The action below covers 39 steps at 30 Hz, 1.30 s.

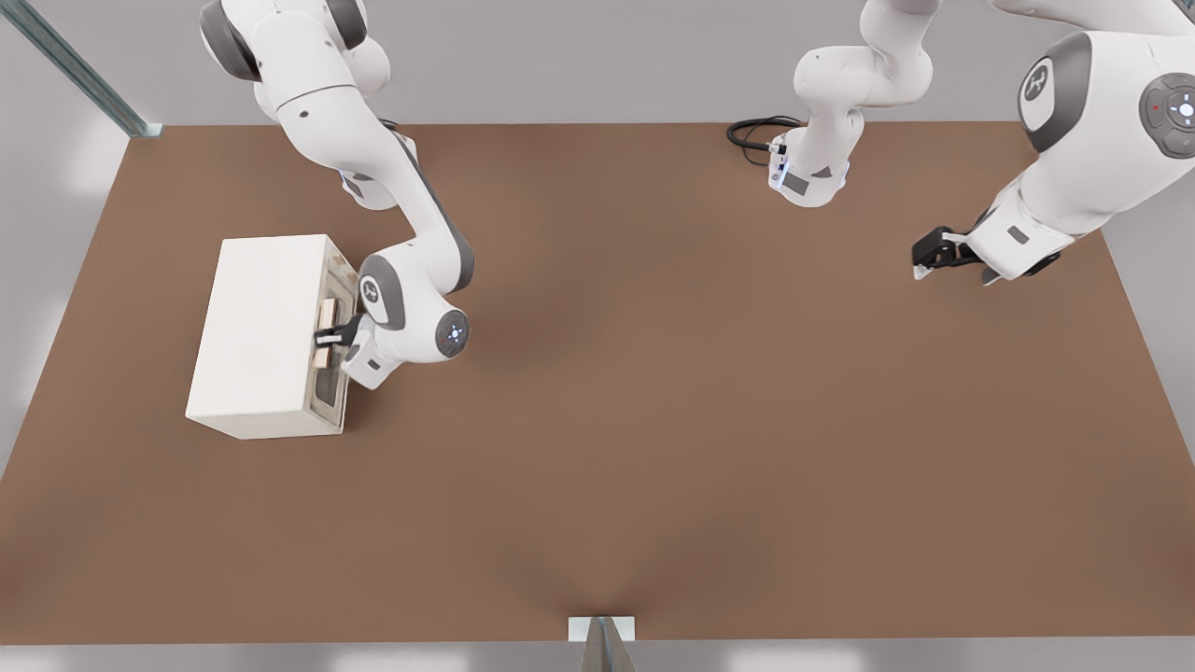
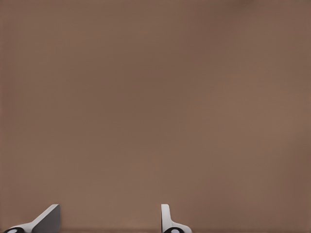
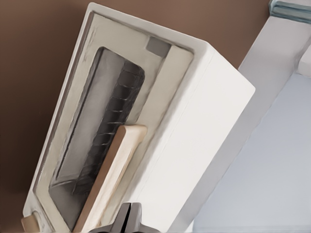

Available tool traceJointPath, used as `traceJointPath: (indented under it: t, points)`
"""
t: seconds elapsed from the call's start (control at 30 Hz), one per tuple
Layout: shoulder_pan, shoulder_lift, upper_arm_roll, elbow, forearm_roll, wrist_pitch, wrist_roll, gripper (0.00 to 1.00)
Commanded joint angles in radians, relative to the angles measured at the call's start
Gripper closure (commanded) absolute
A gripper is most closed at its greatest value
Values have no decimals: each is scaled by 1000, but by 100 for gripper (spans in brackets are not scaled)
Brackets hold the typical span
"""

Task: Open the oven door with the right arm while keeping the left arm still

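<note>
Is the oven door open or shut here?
Shut: the cream-white windowed oven door sits flush in its frame; the tool is at its tan handle.

Readable text: none on any surface.
Oven [image 1: 261, 336]: plain cream-white faces, no brand, no numbers.
Door [image 3: 92, 145]: no label; one small grey patch in a corner, blank.
Right arm [image 1: 411, 271]: round joint covers carry a light mark, not legible as letters.
End effector [image 1: 329, 334]: at the door's handle [image 3: 109, 179], no markings.
Worktop [image 1: 653, 420]: bare brown, no signs.
</note>
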Motion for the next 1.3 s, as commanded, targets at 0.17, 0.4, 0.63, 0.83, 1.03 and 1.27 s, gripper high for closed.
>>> traceJointPath:
  t: [0.17,0.4,0.63,0.83,1.03,1.27]
  points:
    - [0,-9,0,-43,14,15,207,79]
    - [-20,1,-2,-48,14,38,205,79]
    - [-31,1,-3,-60,14,51,205,79]
    - [-37,5,-5,-69,12,58,205,79]
    - [-37,8,-5,-77,12,65,205,79]
    - [-36,12,-5,-75,12,65,207,79]
